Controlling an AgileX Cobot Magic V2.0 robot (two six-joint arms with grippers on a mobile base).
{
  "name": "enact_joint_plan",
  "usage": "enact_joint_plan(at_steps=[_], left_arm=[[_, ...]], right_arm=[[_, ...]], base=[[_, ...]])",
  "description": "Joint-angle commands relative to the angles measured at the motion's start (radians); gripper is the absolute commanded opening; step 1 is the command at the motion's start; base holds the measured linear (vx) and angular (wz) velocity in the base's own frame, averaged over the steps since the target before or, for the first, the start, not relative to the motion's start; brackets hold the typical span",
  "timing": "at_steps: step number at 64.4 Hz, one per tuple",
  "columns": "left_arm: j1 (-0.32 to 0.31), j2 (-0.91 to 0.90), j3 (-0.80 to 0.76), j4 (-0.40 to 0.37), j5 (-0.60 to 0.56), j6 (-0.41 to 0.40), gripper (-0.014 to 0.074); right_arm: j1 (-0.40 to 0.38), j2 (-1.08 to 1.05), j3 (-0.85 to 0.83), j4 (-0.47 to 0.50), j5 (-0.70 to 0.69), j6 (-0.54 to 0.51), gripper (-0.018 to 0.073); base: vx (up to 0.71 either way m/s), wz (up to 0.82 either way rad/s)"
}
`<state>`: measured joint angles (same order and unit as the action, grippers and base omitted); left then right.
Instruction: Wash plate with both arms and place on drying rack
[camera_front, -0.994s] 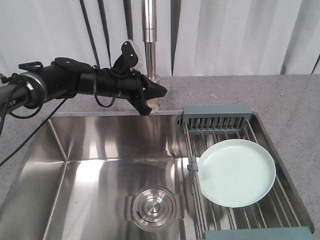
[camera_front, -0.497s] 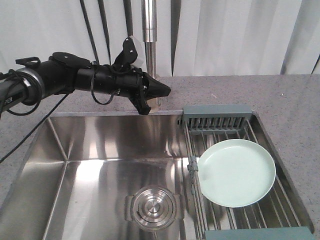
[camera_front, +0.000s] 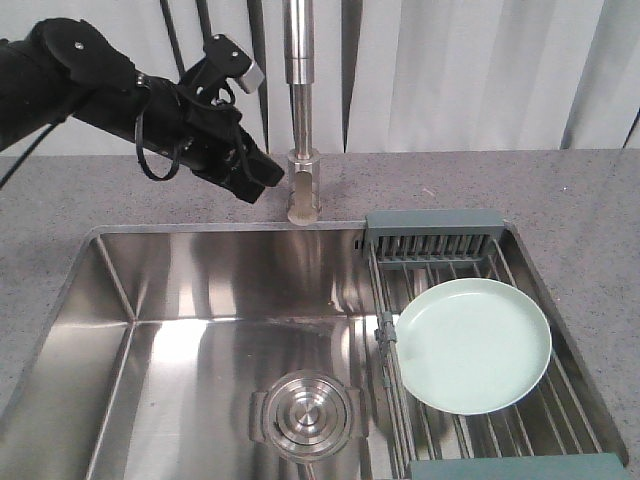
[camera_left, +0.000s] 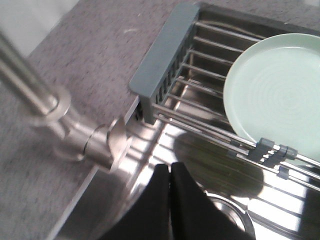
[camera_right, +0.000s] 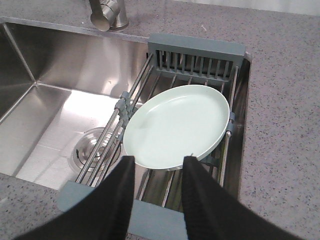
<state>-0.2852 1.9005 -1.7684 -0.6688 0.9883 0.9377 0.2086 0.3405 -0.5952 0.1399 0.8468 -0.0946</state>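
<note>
The pale mint-green plate lies flat on the bars of the drying rack over the right end of the sink. My left gripper is shut and holds nothing; it hovers above the counter just left of the faucet base, far from the plate. In the left wrist view its black fingers are pressed together, and the plate and rack lie ahead. My right gripper stands open well back from the plate and the rack, high above the counter.
A steel faucet rises behind the sink basin, which has a round drain in its floor. Grey speckled counter surrounds the sink. White curtains hang behind.
My left arm has risen and swung back to the left, so its shut gripper has moved off the faucet base. The plate has stayed on the rack.
</note>
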Motion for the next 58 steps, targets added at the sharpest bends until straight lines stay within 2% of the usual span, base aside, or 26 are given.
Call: enact_joint_plan(at_steps=[1,8,12,16,25,31,36,58], left_arm=[[0.0,-0.094,-0.032,0.131,-0.018,-0.233,-0.0007],[0.0,-0.132,-0.032,0.322,-0.01,-0.48,-0.0007],[0.0,-0.152,-0.029,0.41,0.001,-0.576,-0.0007],[0.0,-0.177,-0.016,0.453,0.001,-0.637,-0.0007],[0.001,-0.249,0.066,0.462,-0.043,-0.655,-0.0006],[0.02,-0.303,0.155,0.462,-0.1,-0.697,-0.0006],[0.045,-0.353,0.231,0.462,-0.143,-0.735,-0.0006],[0.169,-0.598,0.616,0.462,-0.314,-0.744,-0.0006]], right_arm=[[-0.001,0.011,-0.023,0.004,-0.064,-0.007,0.0229],[-0.001,0.011,-0.023,0.004,-0.064,-0.007,0.0229],[-0.001,0.011,-0.023,0.004,-0.064,-0.007,0.0229],[-0.001,0.011,-0.023,0.004,-0.064,-0.007,0.0229],[-0.001,0.011,-0.023,0.004,-0.064,-0.007,0.0229],[-0.001,0.011,-0.023,0.004,-0.064,-0.007,0.0229],[-0.001,0.011,-0.023,0.004,-0.064,-0.007,0.0229],[-0.001,0.011,-0.023,0.004,-0.064,-0.007,0.0229]], base=[[0.0,0.0],[0.0,0.0],[0.0,0.0],[0.0,0.0],[0.0,0.0],[0.0,0.0],[0.0,0.0],[0.0,0.0]])
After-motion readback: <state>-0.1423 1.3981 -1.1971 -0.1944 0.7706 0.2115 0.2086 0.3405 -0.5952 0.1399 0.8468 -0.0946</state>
